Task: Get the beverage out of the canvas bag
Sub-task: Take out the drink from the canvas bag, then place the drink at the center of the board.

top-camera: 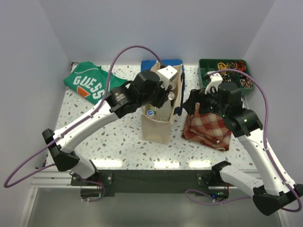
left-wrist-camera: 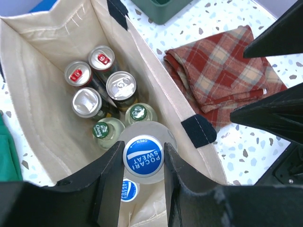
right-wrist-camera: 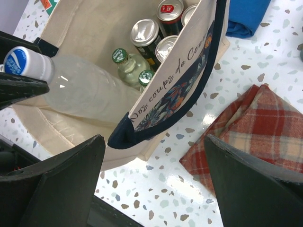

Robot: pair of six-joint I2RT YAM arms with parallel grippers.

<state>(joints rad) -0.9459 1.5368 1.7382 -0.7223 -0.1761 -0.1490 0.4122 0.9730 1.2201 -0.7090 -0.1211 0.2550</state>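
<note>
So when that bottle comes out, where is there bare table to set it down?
Bare table lies in front of the bag, toward the near edge, and left of it, in front of the shirt. The back is crowded: shirt, blue cloth, tray. The plaid cloth fills the right.

Bag point(top-camera: 156, 126): cream-beige canvas w/ navy script lettering, navy handles point(right-wrist-camera: 124, 135), navy side strip point(right-wrist-camera: 175, 90) w/ floral print in blue, orange & white.

In bag: bottle point(left-wrist-camera: 143, 153) frosted whitish, blue cap w/ white text. Cans point(left-wrist-camera: 121, 85) have silver tops, two w/ red tabs. Small bottles point(left-wrist-camera: 101, 129) are pale clear glass, green caps.

R of bag: plaid cloth point(top-camera: 208, 127), red/tan checks.
Behind bag: blue cloth point(top-camera: 150, 63), plain.
Back-L of bag: tee point(top-camera: 90, 82), green, white lettering, orange-red patch.
Back-R of bag: tray point(top-camera: 203, 70), dark green.
Under bag: table point(top-camera: 118, 142), white terrazzo, grey/brown speckles.
</note>
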